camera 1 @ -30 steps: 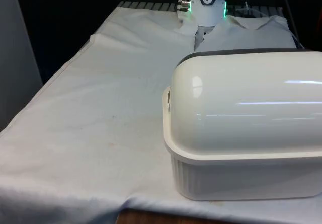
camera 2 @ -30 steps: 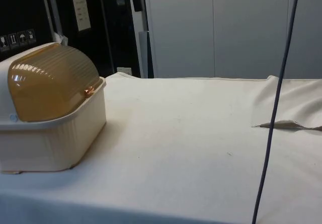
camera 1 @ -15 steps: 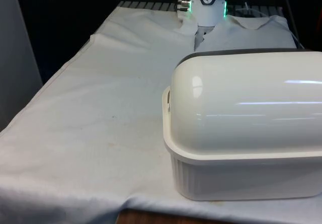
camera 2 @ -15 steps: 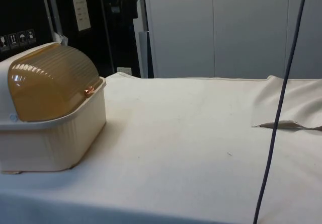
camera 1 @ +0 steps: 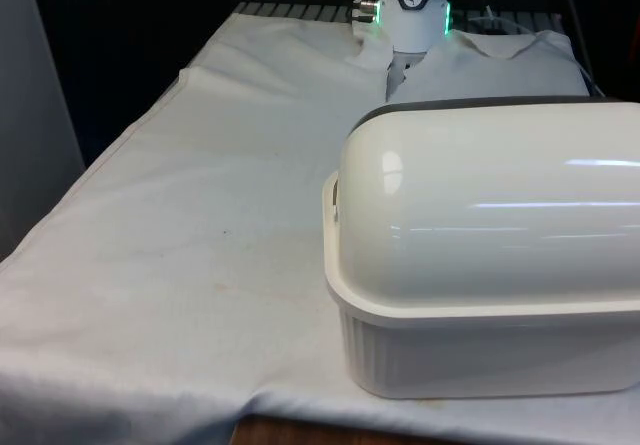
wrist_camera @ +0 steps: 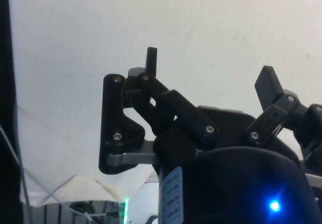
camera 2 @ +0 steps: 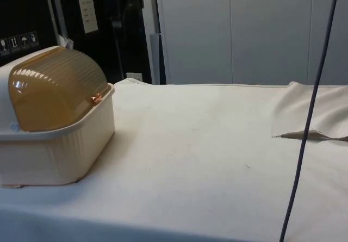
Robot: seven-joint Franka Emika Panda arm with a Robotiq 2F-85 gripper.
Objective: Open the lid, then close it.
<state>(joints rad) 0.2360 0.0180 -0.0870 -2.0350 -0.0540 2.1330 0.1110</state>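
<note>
A cream bread box point(camera 1: 480, 265) stands at the front view's right, near the table's front edge, with its domed back towards that camera. In the side view its ribbed amber roll lid point(camera 2: 54, 87) is down on the cream base point(camera 2: 60, 155), and the small handle point(camera 2: 97, 97) rests at the base's rim. In the wrist view my gripper point(wrist_camera: 209, 70) hangs open over bare white cloth, well above it. Nothing lies between the black fingertips point(wrist_camera: 151, 58).
The arm's white base point(camera 1: 413, 5) stands at the table's far end. A dark cable point(camera 2: 310, 117) hangs across the side view's right, over a fold in the cloth point(camera 2: 310, 135). The table's edge point(camera 1: 100, 165) drops off at the front view's left.
In the side view the hanging cable has swung to the right, and a dark shape at the top has drifted left. The bread box and its lid have not moved.
</note>
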